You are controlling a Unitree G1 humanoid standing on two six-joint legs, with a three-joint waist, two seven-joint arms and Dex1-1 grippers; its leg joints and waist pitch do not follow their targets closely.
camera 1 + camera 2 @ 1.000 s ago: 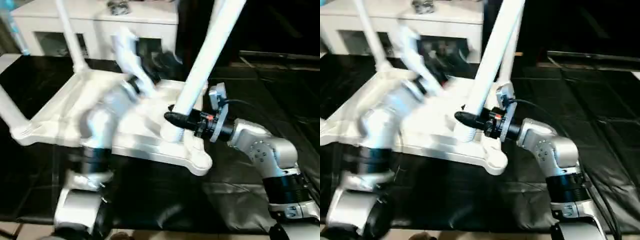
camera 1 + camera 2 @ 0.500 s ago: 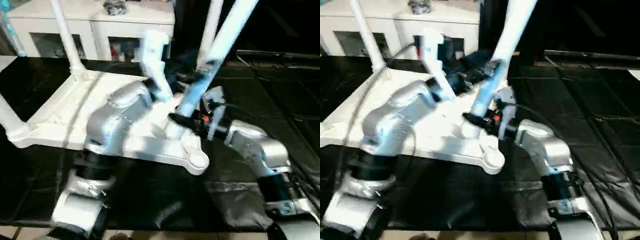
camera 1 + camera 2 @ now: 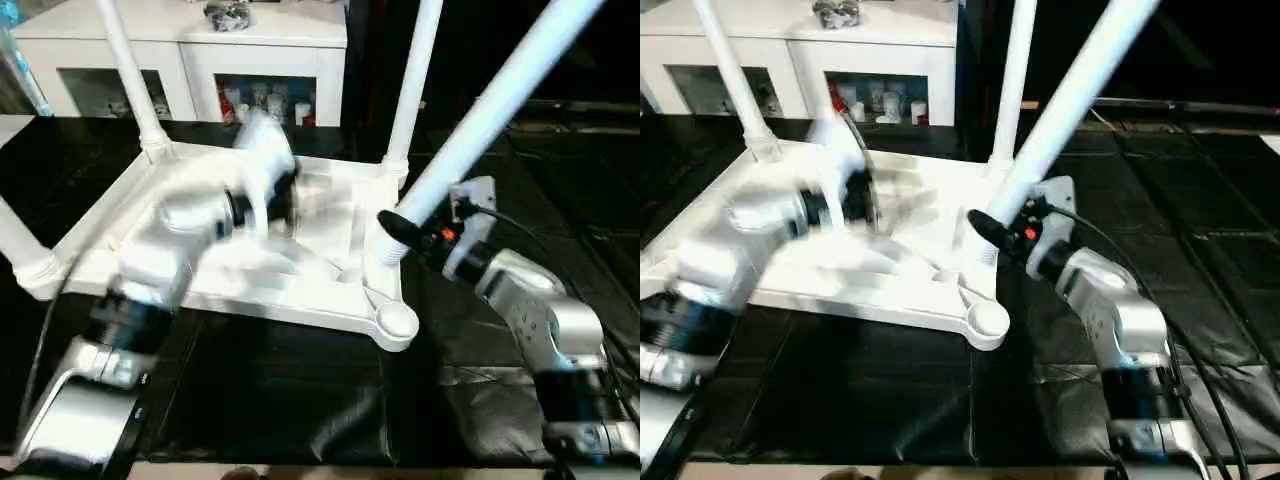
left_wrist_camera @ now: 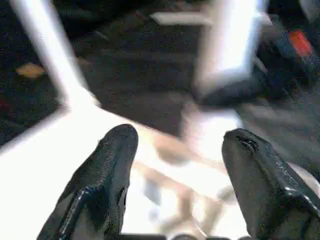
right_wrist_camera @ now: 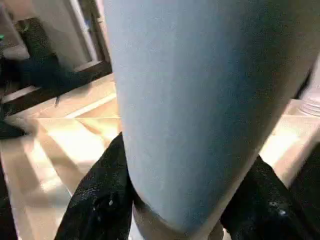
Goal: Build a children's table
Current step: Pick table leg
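Note:
The children's table top (image 3: 250, 270) lies upside down on a black mat, ribbed underside up. Three white legs stand in its corners: back left (image 3: 128, 70), back right (image 3: 415, 80) and near left (image 3: 15, 240). A further leg (image 3: 480, 120) leans steeply to the right. My right gripper (image 3: 395, 225) is shut on that leg just above its threaded lower end, which hangs beside the round front-right corner socket (image 3: 395, 322). In the right wrist view the black fingers (image 5: 100, 195) flank the leg (image 5: 200, 100). My left gripper (image 4: 181, 135) is open and holds nothing, blurred above the top's middle (image 3: 265, 180).
A white cabinet with glass doors (image 3: 200, 50) stands behind the table top. The black mat (image 3: 300, 400) stretches out in front and to the right. A cable (image 3: 520, 225) runs from my right wrist.
My left arm has come down lower over the table top. The held leg has tipped further right, and its lower end has shifted towards the front-right corner.

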